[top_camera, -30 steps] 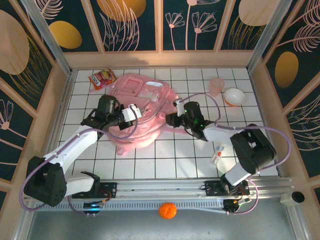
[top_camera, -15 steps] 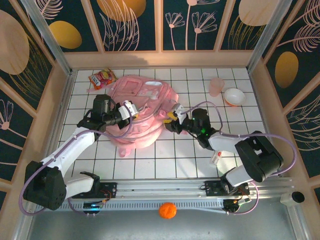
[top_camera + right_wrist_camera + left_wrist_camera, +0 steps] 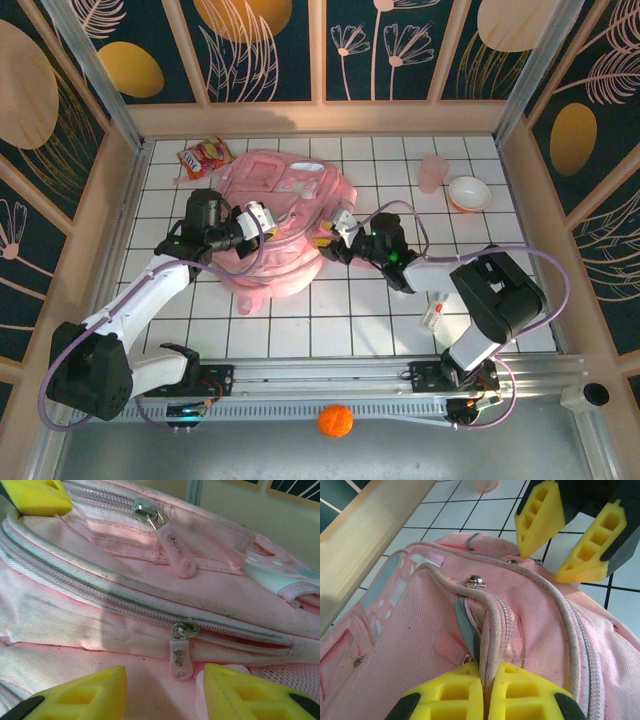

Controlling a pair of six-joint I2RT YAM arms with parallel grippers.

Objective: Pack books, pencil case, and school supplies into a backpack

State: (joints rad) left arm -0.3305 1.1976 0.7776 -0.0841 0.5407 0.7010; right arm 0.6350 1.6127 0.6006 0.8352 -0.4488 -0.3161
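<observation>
Top external view has a red-orange snack bag (image 3: 203,157) at the far left of the white tiled table (image 3: 350,310), just beside the far corner of a big shiny pink backpack (image 3: 290,195). The backpack lies flat, a bit left of the middle of the table. The left gripper (image 3: 262,218) sits on top of it. In the left wrist view the left gripper (image 3: 484,675) has its yellow fingers (image 3: 445,700) pressed tight together, pinching a raised fold of the backpack (image 3: 420,630) where a grey strip and a zipper run. The right gripper (image 3: 330,238) is at the backpack's right edge. In the right wrist view the right gripper (image 3: 165,690) has its yellow fingers (image 3: 85,692) apart, with a pink rubber zipper pull (image 3: 181,662) hanging in the gap between them. I cannot see either finger squeeze it. An orange ball (image 3: 335,421) lies on the grey ledge in front of the arm bases. Farther right, a pale pink cup (image 3: 432,173) stands near the back, just beside a white bowl (image 3: 468,193). A small white oblong thing with red marks (image 3: 435,312) lies on the tiles close to the right arm, well apart from the backpack.
</observation>
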